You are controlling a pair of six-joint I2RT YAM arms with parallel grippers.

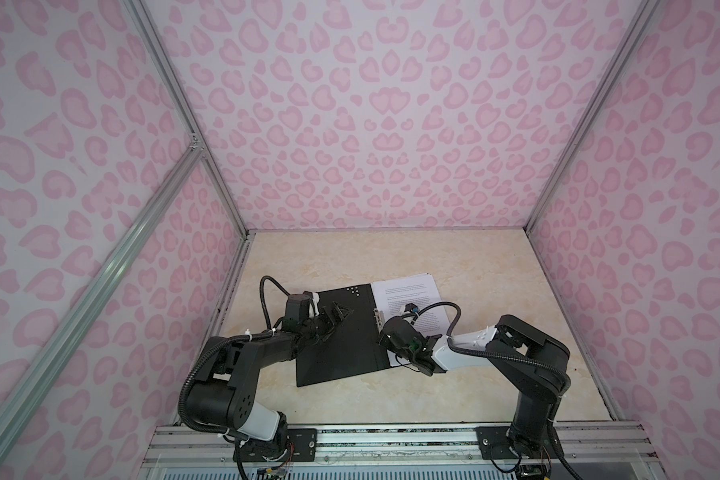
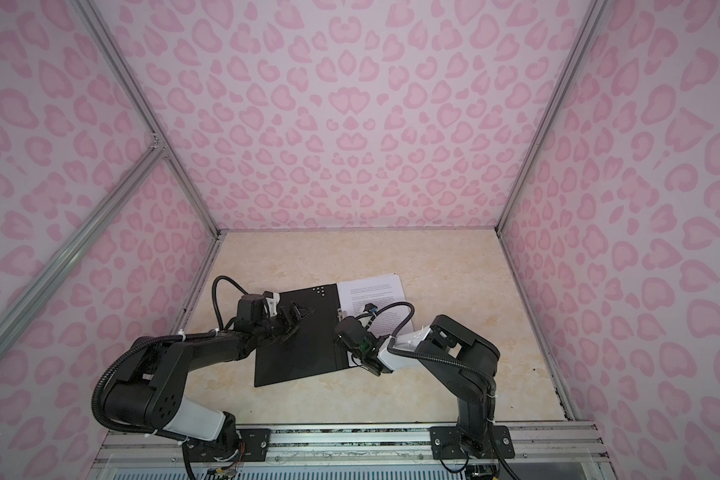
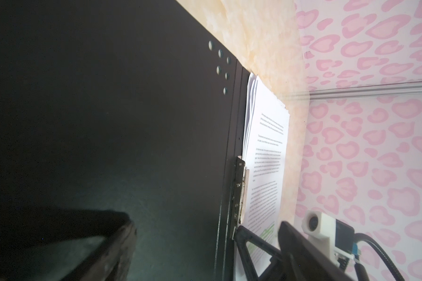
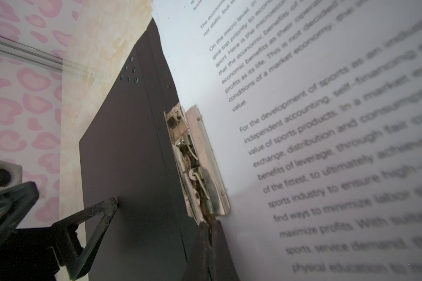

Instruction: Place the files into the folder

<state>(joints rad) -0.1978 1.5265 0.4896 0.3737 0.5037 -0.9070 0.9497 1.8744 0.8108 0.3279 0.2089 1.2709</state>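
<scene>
Open folder [image 1: 341, 349] lies black side up on the table [image 1: 495, 365], with the white printed files [image 1: 408, 295] on its right half.
Its spine runs from near to far, slightly slanted, along the metal clip [image 4: 200, 158]. The left gripper [image 1: 336, 319] stands wide open over the left cover. The right gripper [image 4: 208, 233] is closed, with its tips at the clip's near end.

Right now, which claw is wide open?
The left claw, over the folder's bare black half: its fingers stand wide apart. The right claw, at the metal clip beside the papers, is pinched shut.
</scene>
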